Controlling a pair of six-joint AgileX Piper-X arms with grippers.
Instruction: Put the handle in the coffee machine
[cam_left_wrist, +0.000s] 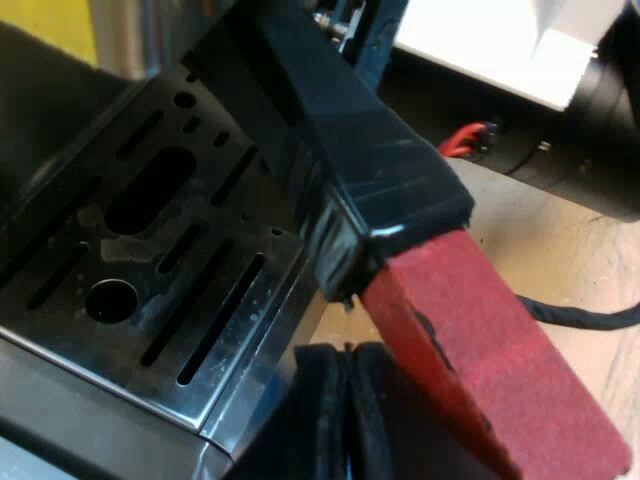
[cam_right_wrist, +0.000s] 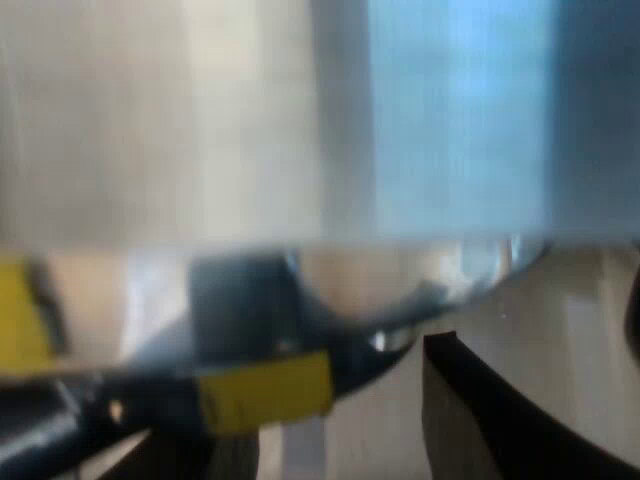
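Note:
The holder's dark handle (cam_left_wrist: 330, 140) runs over the espresso machine's slotted drip tray (cam_left_wrist: 150, 270), and its red end (cam_left_wrist: 490, 360) points away from the machine, out over the wooden table. My left gripper (cam_left_wrist: 375, 385) is shut on the handle where black meets red; one black finger (cam_left_wrist: 330, 420) shows under it. The holder's metal head is hidden. In the right wrist view one black finger (cam_right_wrist: 470, 410) of my right gripper stands just below a shiny metal surface (cam_right_wrist: 300, 130), very close.
The wooden tabletop (cam_left_wrist: 560, 250) lies beside the machine. A black cylinder (cam_left_wrist: 590, 140) of the other arm lies on it, with a white sheet (cam_left_wrist: 490, 40) behind. A yellow-taped black part (cam_right_wrist: 265, 390) sits under the shiny metal.

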